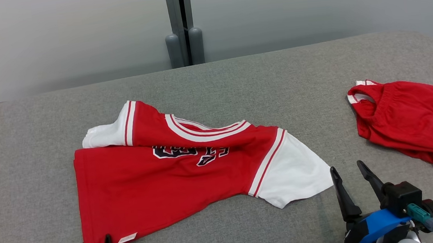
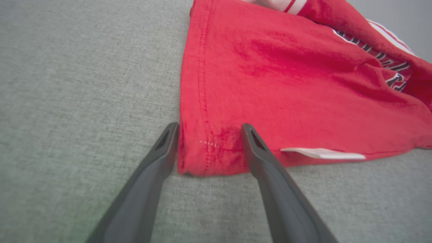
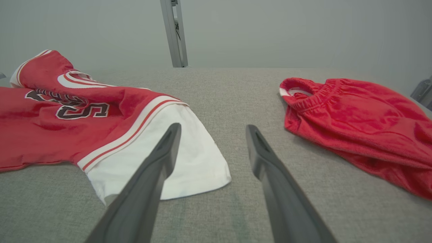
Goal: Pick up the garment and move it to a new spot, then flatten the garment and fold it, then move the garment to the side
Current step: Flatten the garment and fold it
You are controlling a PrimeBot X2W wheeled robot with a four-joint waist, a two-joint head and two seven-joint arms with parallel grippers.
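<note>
- The jersey [image 1: 147, 182], red with white sleeves, lies spread but rumpled on the grey cloth-covered bench [image 1: 236, 84], left of the middle in the head view.
- Its top part is folded over, so the collar stripes and dark chest lettering [image 1: 192, 153] sit creased along the fold.
- One white sleeve [image 1: 295, 169] lies flat toward the right. The other [image 1: 104, 135] is bunched at the far left.
- The left gripper [image 1: 94, 241] is released, its fingers spread wide at the near left corner of the jersey's hem.
- In the left wrist view that hem corner [image 2: 206, 152] lies between the two fingers [image 2: 162, 152]; nothing is pinched, and I cannot tell if they touch the cloth.
- A small white label [image 2: 322, 153] sits on the hem just beside the left gripper.
- The right gripper [image 1: 346, 165] is also released and holds nothing. It stands just beside the flat sleeve's outer edge.
- In the right wrist view one finger [image 3: 158, 162] crosses in front of that sleeve, and the other is over bare bench.
- Red shorts [image 1: 408, 120] with an elastic waistband lie crumpled at the far right, well apart from the jersey.
- A grey post [image 1: 183, 22] rises behind the bench against a pale wall.
</note>
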